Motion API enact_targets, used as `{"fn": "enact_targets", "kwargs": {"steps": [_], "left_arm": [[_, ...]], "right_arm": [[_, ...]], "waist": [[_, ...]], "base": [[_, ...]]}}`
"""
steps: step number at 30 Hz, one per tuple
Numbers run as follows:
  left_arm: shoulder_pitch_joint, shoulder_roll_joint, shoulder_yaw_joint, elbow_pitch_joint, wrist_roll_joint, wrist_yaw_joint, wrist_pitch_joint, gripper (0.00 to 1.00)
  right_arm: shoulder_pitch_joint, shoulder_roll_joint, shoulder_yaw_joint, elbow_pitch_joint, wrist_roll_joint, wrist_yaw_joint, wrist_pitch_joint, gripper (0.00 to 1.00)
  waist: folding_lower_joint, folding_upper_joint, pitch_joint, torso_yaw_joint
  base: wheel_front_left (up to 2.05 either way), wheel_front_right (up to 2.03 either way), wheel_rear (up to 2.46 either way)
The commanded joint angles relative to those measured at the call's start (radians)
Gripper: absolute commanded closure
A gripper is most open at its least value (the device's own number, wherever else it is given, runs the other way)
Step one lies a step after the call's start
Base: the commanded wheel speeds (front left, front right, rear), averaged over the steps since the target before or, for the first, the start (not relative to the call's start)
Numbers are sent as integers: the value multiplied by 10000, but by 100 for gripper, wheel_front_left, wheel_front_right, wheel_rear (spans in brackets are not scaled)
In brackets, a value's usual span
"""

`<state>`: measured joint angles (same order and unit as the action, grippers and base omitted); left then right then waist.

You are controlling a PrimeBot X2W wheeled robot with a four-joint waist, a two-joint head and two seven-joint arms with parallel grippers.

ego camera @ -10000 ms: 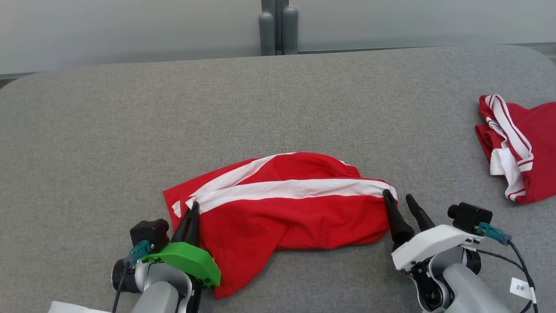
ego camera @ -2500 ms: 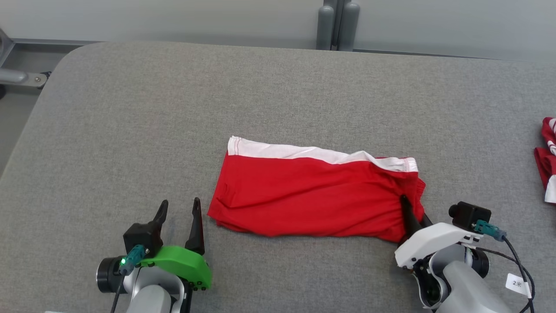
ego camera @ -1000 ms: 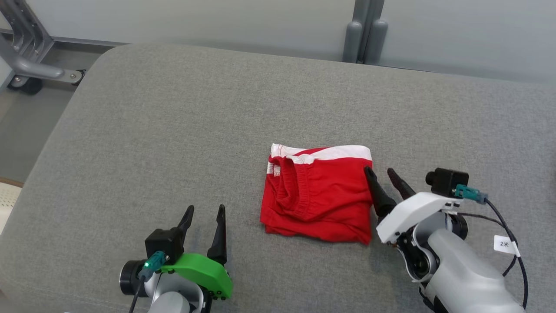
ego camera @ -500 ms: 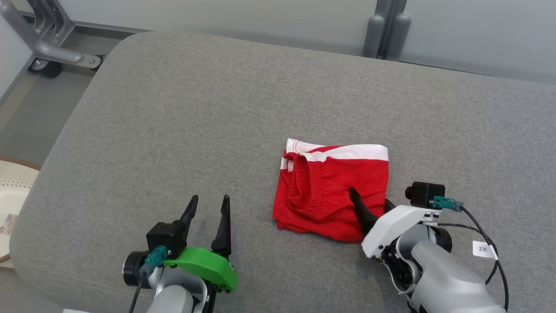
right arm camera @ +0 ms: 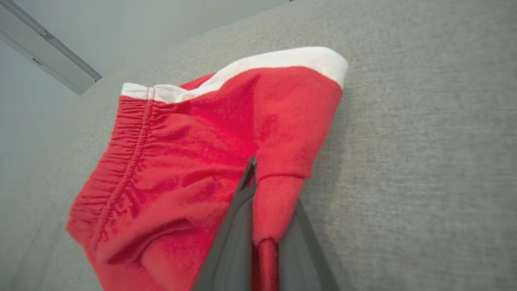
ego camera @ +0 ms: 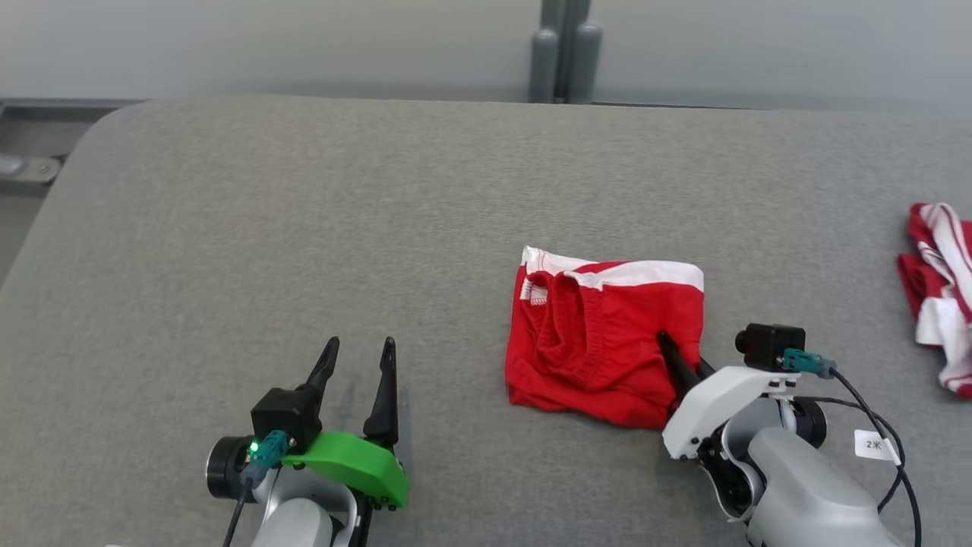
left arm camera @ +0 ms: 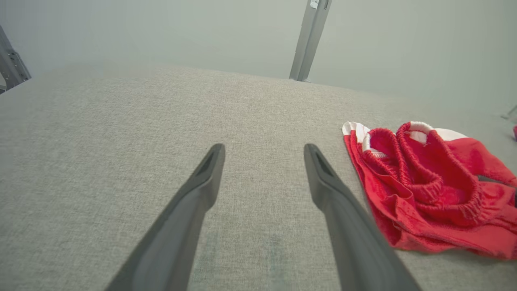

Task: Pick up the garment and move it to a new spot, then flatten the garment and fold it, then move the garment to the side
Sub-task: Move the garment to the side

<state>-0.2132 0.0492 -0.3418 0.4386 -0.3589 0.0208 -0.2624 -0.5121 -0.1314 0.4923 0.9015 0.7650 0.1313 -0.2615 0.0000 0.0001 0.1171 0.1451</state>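
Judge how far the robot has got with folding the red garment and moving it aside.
Done: the red garment lies folded on the grey table. In hand: the right gripper is shut on its near right corner; the left gripper is open, apart. Left: moving it aside.

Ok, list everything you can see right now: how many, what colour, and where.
folded garment: one, red with a white band, on the table right of centre
second garment: one, red and white, folded near the table's right edge
table: one, grey fabric top, under both garments
uprights: two, grey, side by side behind the table's far edge
left gripper: one, dark fingers, green mount, open, left of the folded garment and apart from it
right gripper: one, dark fingers, white mount, shut on the folded garment's near right corner
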Motion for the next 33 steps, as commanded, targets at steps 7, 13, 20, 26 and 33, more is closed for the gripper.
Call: {"fn": "enact_targets", "kwargs": {"steps": [7,13,20,26,33], "left_arm": [[-60,35,17,-290,208,2,-23,0],[-295,37,-29,-330,275,-103,-23,0],[-540,43,-287,-652,289,-191,-23,0],[-831,52,-482,-709,288,-268,-23,0],[-1221,50,-470,-960,628,-365,-23,0]], "right_arm": [[829,40,-438,-657,-285,-14,-42,100],[1115,143,-500,-860,-320,-14,-43,100],[1275,385,-265,-1174,-252,-12,-44,100],[712,451,274,-1599,-236,-11,-44,100],[-1341,-90,1161,-1979,-661,-9,-46,100]], "waist": [[0,-1,-394,-4353],[0,-1,-268,-5845],[0,-1,194,-6800],[0,-1,721,-6422],[0,-1,1548,-5338]], "base": [[0,0,0],[0,0,0],[0,0,0],[0,0,0],[0,0,0]]}}
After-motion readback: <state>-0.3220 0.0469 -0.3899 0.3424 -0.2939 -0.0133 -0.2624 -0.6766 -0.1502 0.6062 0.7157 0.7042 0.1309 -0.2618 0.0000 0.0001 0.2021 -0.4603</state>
